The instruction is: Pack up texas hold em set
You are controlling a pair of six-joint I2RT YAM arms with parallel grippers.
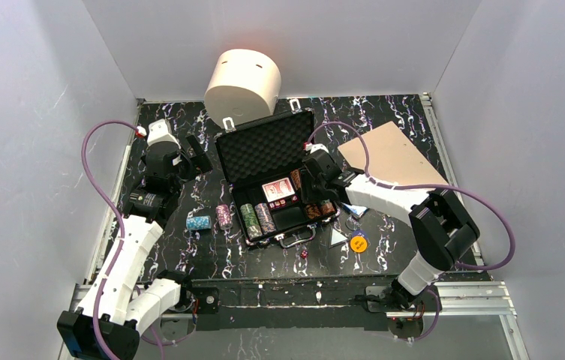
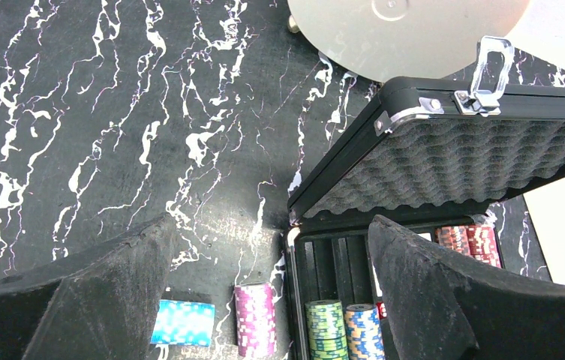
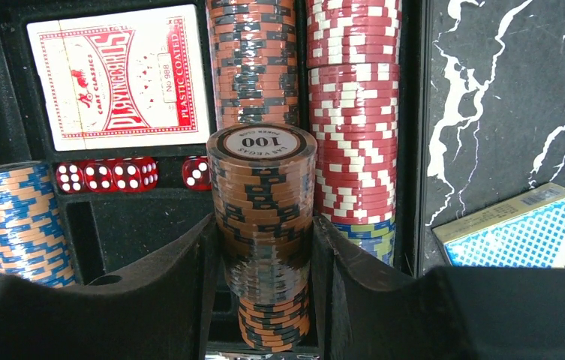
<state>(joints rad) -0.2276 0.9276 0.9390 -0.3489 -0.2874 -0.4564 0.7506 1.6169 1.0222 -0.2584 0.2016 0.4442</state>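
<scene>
**A:** Where does the briefcase stand?

**B:** Mid-worktop and open, with the lid tipped toward the far edge, just in front of the cream cylinder. The right gripper is inside its right-hand end, clamped on a brown chip stack by the rims.

**A:** What worries you there?

**B:** The chips are shrink-wrapped into a roll. The pads pinch only the middle of the column, and the chips below look a touch offset. If it lets go at a tilt, I'd expect them to wedge across the slot against the red-and-white stack just beside it.

**A:** And the other arm?

**B:** The left gripper hangs spread wide, holding nothing, over the left part of the worktop, nearer the far edge. The magenta stack and teal chip stack lie left of the case.

**A:** Anything else loose?

**B:** The yellow button and one red die lie toward the near edge. A sweeping arm could knock the die off, and the lid won't shut cleanly over a proud chip.
</scene>
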